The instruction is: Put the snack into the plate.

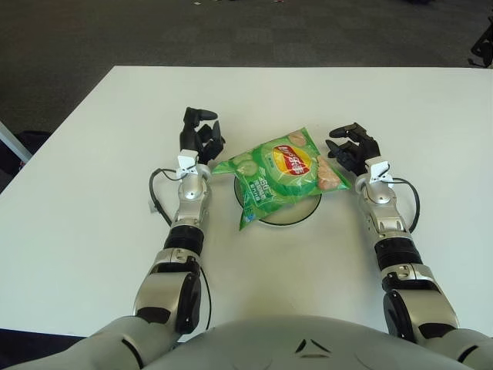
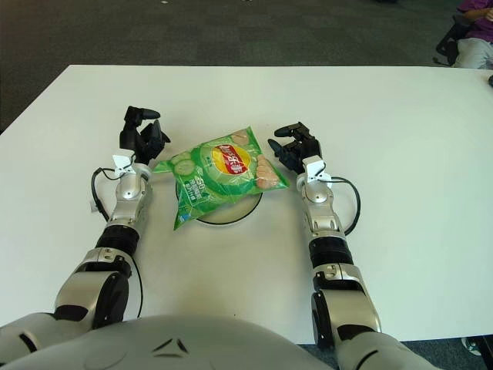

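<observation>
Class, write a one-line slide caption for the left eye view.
Green snack bag lies on the white plate, left hand and right hand flanking it.

I see the chip bag (image 1: 281, 173) lying on the plate (image 1: 286, 213) mid-bench (image 1: 77, 193); my left hand (image 1: 199, 136) sits at its nine o'clock, right hand (image 1: 353, 148) at three.

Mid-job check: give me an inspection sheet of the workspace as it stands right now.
Surface: white table, bare where visible.
Job's things: green snack bag lies across the white plate, overhanging its rim.
Clutter: nothing seen.
Hands: left hand beside the bag's left corner, right hand beside its right edge; neither grips it, fingers loosely curled.
Cables: black cable loops at the left forearm and the right forearm.
Surroundings: dark carpet floor; seated person at the right eye view's top-right corner.
</observation>
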You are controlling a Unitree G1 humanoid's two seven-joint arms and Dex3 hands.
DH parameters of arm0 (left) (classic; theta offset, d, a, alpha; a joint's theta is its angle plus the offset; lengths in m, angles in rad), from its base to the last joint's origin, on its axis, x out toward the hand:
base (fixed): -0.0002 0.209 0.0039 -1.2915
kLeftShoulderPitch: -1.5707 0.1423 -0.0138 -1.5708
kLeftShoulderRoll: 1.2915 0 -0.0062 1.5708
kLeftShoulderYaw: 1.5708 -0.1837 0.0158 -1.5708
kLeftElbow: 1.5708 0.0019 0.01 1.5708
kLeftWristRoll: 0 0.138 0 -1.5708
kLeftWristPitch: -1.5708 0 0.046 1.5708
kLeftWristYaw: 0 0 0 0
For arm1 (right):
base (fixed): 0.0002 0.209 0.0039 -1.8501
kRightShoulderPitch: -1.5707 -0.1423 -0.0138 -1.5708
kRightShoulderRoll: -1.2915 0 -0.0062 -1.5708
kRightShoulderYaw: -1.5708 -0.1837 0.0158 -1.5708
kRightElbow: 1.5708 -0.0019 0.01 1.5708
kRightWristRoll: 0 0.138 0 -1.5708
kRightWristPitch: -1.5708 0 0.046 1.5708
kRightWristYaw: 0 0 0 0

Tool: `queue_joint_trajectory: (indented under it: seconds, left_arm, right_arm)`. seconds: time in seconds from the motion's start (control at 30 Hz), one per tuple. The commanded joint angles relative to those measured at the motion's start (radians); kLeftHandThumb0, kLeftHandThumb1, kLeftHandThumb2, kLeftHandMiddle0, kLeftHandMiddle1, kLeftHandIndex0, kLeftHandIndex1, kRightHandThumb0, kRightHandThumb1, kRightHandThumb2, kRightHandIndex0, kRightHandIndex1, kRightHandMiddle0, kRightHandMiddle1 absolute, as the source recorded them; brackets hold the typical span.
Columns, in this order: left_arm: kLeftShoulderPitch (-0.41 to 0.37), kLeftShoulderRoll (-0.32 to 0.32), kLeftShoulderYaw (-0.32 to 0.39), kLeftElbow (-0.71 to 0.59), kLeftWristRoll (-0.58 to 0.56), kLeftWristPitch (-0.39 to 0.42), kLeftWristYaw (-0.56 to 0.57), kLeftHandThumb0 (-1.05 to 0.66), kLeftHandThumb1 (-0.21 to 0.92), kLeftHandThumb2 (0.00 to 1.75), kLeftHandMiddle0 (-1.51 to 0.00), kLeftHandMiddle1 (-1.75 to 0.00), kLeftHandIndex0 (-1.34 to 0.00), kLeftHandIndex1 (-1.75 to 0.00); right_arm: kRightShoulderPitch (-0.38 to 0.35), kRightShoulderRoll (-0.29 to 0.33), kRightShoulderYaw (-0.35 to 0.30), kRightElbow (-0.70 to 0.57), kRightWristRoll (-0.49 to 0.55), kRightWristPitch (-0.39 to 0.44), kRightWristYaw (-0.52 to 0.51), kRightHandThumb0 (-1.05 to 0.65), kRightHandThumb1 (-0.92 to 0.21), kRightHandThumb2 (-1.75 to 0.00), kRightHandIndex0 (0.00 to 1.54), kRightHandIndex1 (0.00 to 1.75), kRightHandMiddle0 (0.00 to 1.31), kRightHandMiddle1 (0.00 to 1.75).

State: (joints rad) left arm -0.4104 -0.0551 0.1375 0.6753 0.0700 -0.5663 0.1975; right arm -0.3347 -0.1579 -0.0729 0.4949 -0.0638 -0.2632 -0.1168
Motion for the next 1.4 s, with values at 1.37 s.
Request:
queue_joint_trajectory:
  seconds: [1.37]
  left_arm:
    - [0.08,0.086,0.02,-0.138,-0.056,0.079,-0.022,-0.37,0.71,0.79,-0.87,-1.75,-0.33,-1.75]
  right_arm:
    - [0.007,0.001,-0.028,0.025,0.002,-0.071,-0.004,-0.01,-0.92,-0.14,0.7,1.26,0.48,1.21]
